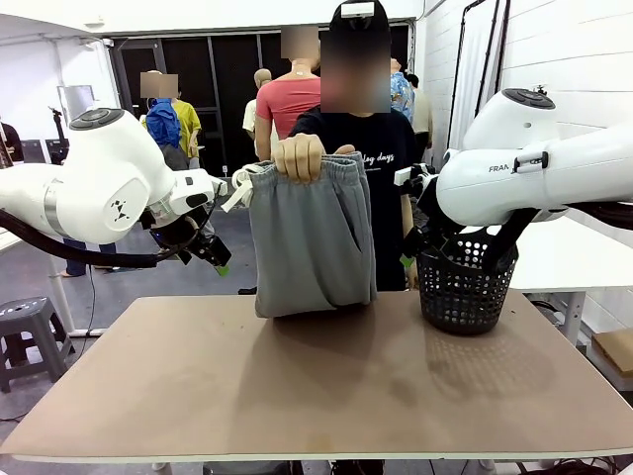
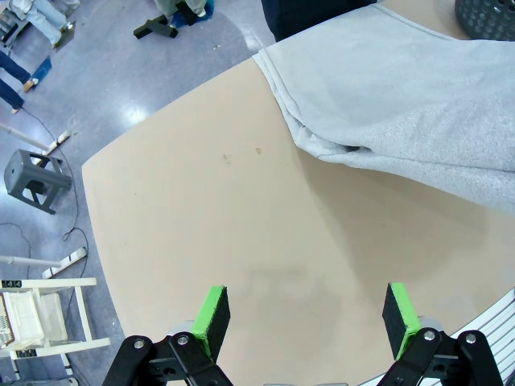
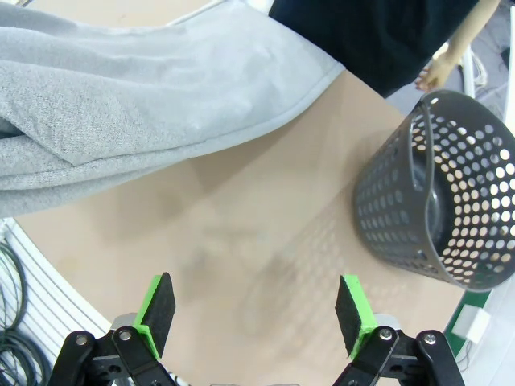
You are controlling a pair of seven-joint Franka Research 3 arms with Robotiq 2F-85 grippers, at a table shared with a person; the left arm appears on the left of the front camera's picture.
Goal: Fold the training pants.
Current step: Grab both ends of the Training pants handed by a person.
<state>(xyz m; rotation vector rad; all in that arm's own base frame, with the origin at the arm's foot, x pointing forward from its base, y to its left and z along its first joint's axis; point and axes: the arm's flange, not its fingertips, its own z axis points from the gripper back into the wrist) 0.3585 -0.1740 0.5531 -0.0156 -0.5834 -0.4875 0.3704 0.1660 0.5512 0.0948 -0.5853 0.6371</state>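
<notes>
Held light grey soft jersey training pants [image 1: 315, 237] upright on flat tan surface [image 1: 297, 386]. Showed left fingers [image 2: 212, 320] and right fingers [image 3: 158, 314] spread, empty. Probably needed flattening before creasing.

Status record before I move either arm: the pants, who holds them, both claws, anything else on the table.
pants: training pants hanging, lower end touching the table
held by: person's hand gripping the waistband, at the far side
left: left claw open, empty, above the table, apart from the pants
right: right claw open, empty, above the table, basket nearby
other: dark perforated basket upright on the table, on the robot's right
fold: pants not yet laid flat
</notes>
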